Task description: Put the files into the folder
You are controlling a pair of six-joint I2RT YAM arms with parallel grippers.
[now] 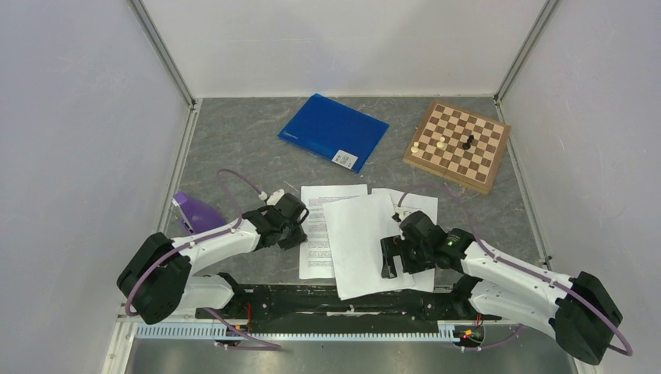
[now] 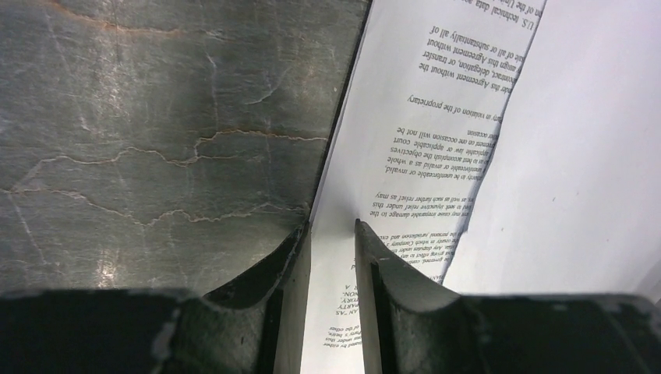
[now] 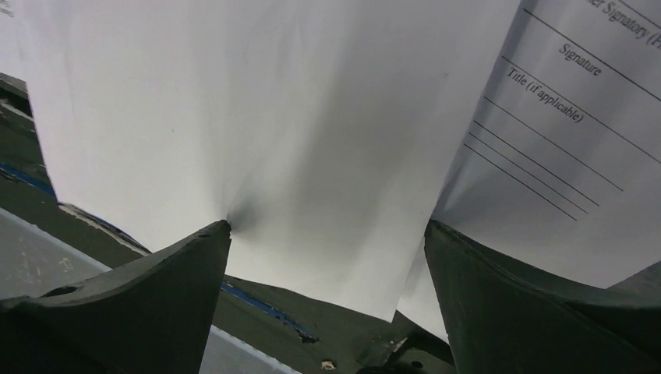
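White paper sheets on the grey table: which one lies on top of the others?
The blank white paper sheet in the middle: it covers part of the text-printed sheet at its left and of the third sheet at its right.

1. Bare surface (image 1: 234, 148) runs between the files (image 1: 355, 234) and the folder (image 1: 333, 131), and that's the open lane.
2. Chessboard (image 1: 458, 145), pieces standing on it, fills the far right corner near the folder.
3. Purple block (image 1: 195, 212) sits at the left edge, just beside the left arm.
4. Right gripper (image 1: 387, 261) has its jaws spread wide on the top sheet. Left gripper (image 1: 295, 226) has its jaws narrowly apart at the files' left edge.
5. Walls (image 1: 78, 117) hem in three sides.
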